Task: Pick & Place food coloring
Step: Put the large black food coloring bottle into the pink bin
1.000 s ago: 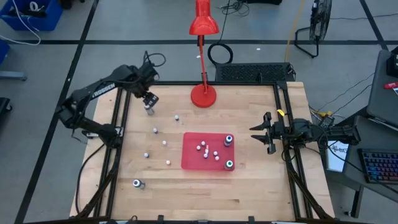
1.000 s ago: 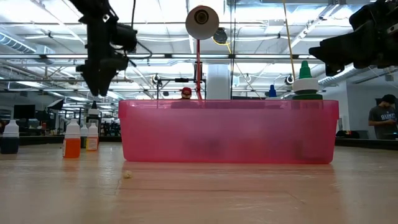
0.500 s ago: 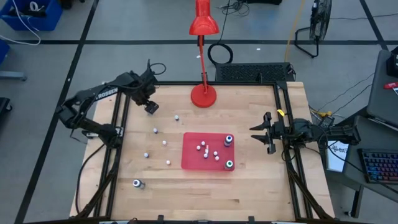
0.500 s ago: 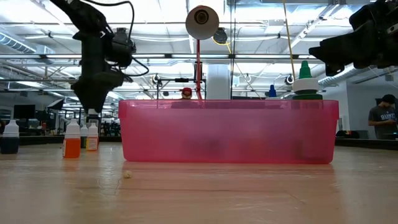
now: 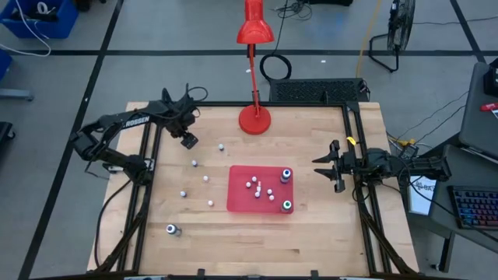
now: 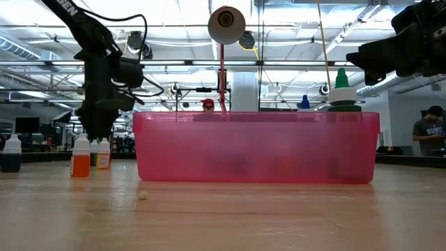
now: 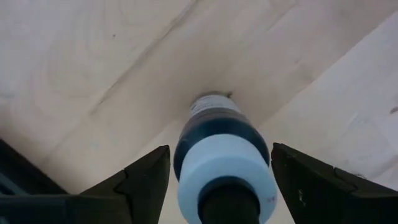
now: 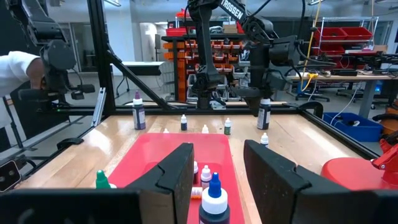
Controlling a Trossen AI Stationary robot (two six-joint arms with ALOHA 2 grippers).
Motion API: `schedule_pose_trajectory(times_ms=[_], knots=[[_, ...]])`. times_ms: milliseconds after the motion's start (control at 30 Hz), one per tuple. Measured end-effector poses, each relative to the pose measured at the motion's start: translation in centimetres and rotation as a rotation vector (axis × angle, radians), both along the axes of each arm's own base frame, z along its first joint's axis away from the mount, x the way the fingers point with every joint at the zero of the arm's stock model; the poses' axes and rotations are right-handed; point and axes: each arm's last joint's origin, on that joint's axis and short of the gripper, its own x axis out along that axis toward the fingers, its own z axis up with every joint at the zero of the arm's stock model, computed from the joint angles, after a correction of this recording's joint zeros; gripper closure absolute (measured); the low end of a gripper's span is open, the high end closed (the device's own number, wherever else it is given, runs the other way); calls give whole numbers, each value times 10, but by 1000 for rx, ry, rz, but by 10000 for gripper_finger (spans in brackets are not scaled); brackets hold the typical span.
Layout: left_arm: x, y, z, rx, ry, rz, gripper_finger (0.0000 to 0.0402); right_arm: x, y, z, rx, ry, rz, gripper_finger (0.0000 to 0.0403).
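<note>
Descent complete: left gripper (image 5: 189, 141), lowered since a second ago, straddles with fingers spread a dark-blue, white-collared food-coloring bottle (image 7: 219, 149) at the table's ten o'clock; grasp looks imminent, right gripper (image 5: 330, 166) waiting open.

Robot body: two dark, near-black jointed arms.

Left arm (image 5: 128, 124): matte black links with white lettering along the forearm; a loose black cable loops off the wrist above the left gripper (image 5: 188, 141). Its fingers (image 7: 144, 180) are flat black wedges with angular faceted edges. Right arm (image 5: 397, 166): the same black housing, blocky at the wrist, with a small yellow tag near the right gripper (image 5: 331, 166); two pronged dark fingers (image 8: 175, 173), smooth, matte and squared at the tips.
</note>
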Motion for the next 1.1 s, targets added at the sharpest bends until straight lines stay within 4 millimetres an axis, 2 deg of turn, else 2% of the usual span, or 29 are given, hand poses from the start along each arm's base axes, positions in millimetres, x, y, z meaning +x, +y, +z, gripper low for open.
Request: schedule_pose_trajectory(times_ms=[500, 700, 833, 1033, 1100], knots=[[3, 4, 1, 44, -32, -35, 128, 0, 0, 0, 0, 0, 0, 273], [1, 6, 1, 124, 53, -18, 132, 0, 0, 0, 0, 0, 0, 273], [1, 7, 1, 141, 73, -21, 162, 0, 0, 0, 0, 0, 0, 273], [3, 5, 1, 100, 18, -77, 259, 0, 0, 0, 0, 0, 0, 273], [5, 4, 1, 95, 16, -92, 264, 0, 0, 0, 0, 0, 0, 273]])
